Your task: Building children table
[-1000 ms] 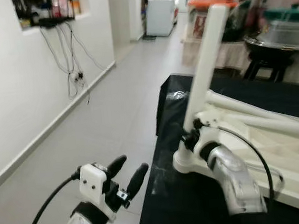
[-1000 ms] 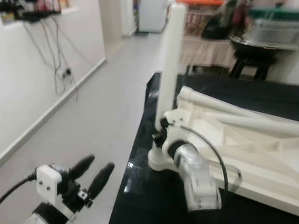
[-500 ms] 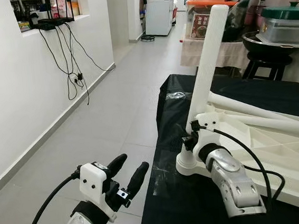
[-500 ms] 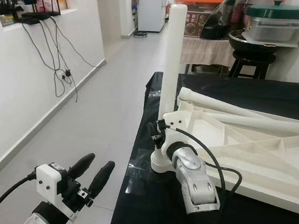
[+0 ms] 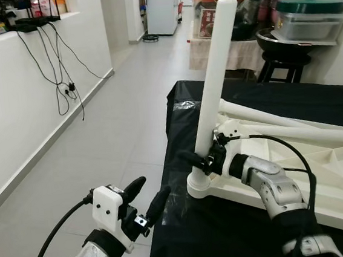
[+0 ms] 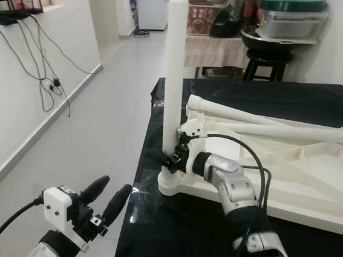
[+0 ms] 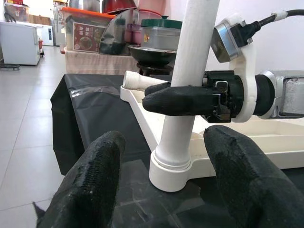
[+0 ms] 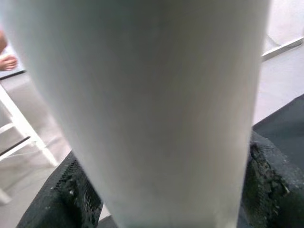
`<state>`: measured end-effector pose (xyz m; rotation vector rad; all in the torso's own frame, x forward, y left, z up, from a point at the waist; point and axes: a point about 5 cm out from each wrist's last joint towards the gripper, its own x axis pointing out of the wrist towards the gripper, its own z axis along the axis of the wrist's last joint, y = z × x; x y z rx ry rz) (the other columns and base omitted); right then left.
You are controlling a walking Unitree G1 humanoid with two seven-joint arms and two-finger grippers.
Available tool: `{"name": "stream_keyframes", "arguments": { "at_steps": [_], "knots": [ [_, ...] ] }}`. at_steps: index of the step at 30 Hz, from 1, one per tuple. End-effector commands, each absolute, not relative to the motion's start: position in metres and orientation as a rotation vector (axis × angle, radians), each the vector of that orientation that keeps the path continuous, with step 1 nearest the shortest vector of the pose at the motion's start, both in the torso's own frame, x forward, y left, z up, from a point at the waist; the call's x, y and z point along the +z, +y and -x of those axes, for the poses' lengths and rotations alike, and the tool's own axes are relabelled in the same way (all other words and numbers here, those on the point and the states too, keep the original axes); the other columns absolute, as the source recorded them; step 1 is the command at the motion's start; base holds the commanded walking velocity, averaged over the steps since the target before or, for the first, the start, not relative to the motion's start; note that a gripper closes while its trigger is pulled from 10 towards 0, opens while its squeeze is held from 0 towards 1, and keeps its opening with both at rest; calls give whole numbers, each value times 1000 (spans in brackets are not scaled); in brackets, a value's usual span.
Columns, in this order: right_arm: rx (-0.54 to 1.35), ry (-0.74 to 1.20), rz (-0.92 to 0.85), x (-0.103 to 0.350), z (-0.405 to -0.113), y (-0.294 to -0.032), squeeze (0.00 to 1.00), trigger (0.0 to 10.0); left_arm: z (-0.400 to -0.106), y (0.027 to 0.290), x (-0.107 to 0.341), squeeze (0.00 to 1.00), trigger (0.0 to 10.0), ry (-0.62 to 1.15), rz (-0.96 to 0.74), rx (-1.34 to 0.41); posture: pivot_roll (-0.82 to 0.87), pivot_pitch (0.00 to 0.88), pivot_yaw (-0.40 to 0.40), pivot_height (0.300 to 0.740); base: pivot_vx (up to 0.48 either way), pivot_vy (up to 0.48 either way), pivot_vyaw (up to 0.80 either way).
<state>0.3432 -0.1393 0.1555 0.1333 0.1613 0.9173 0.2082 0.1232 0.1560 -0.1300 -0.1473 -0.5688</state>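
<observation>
Right tool (image 5: 203,159) pinching leg (image 5: 214,79) low near socket. Left tool (image 5: 146,196) spread, idle at 7 o'clock. Risk: leg tilting, cross-threading, tabletop (image 5: 340,173) sliding on bench (image 5: 231,238).

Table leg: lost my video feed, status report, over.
Right gripper fingers closed around upright table leg, seated in upturned tabletop. Left gripper open, off the table edge, idle. Nothing blocking.
</observation>
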Motion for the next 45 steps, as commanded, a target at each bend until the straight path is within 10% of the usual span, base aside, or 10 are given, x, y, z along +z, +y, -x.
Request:
{"name": "stream_keyframes", "arguments": {
  "at_steps": [1,10,11,24,29,33,41,44,45],
  "knots": [
    [1002,203,-167,154,-342,-135,0,10000,-208,123,153,0,10000,-138,124,-569,111,0,-87,740,0,0,0],
    [1178,270,-313,159,-349,-137,0,9647,-207,122,154,0,10000,-140,124,-567,108,0,-86,740,0,0,0],
    [1150,256,-312,159,-351,-139,0,0,-208,122,154,0,10000,-141,124,-567,107,0,-86,740,0,0,0],
    [789,139,-181,159,-365,-161,0,0,-208,121,155,0,10000,-148,126,-567,97,0,-87,740,0,0,0],
    [-22,39,-90,150,-337,-196,0,0,-205,123,158,0,10000,-152,124,-563,93,0,-106,740,0,0,0],
    [54,33,-60,138,-295,-161,0,0,-206,125,158,0,10000,-152,124,-561,69,0,-79,740,0,0,0],
    [90,46,-40,138,-309,-152,0,0,-208,125,158,0,10000,-151,123,-562,93,0,-90,740,0,0,0],
    [104,97,0,136,-309,-148,0,1137,-209,126,158,0,10000,-153,123,-556,93,0,-93,740,0,0,0],
    [138,106,-16,137,-311,-147,0,10000,-209,127,158,0,10000,-153,124,-555,91,0,-93,740,0,0,0]
  ]
}}
